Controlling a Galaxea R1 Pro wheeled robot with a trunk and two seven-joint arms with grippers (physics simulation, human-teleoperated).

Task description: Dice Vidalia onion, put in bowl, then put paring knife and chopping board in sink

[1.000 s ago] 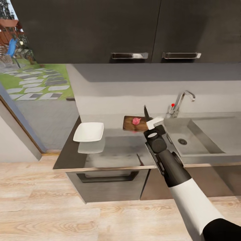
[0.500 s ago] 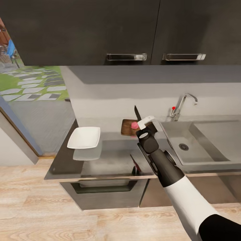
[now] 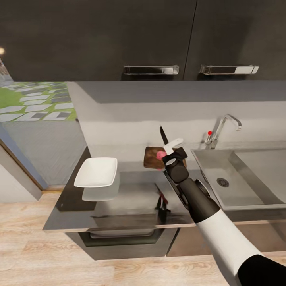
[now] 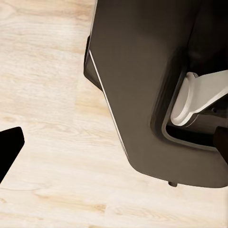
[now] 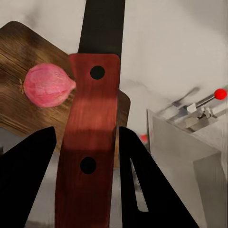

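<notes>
We face a kitchen wall with dark cupboards above and a glossy grey counter (image 3: 131, 198) across the middle of the head view. Our right pincer (image 3: 171, 150) sits just right of centre, clenched on the knife (image 3: 163, 136), whose red handle runs between the fingers in the right wrist view and whose dark blade points up. Just behind it, at centre, lies the board (image 3: 153, 157) with the onion (image 5: 47, 85) resting whole on it. The bowl (image 3: 96, 172) stands at the left, well apart; the sink (image 3: 234, 186) lies at the right. Our left pincer's state we cannot tell. We judge the onion fetched and the knife in hand; dicing, filling the bowl and putting knife and board in the sink remain.
</notes>
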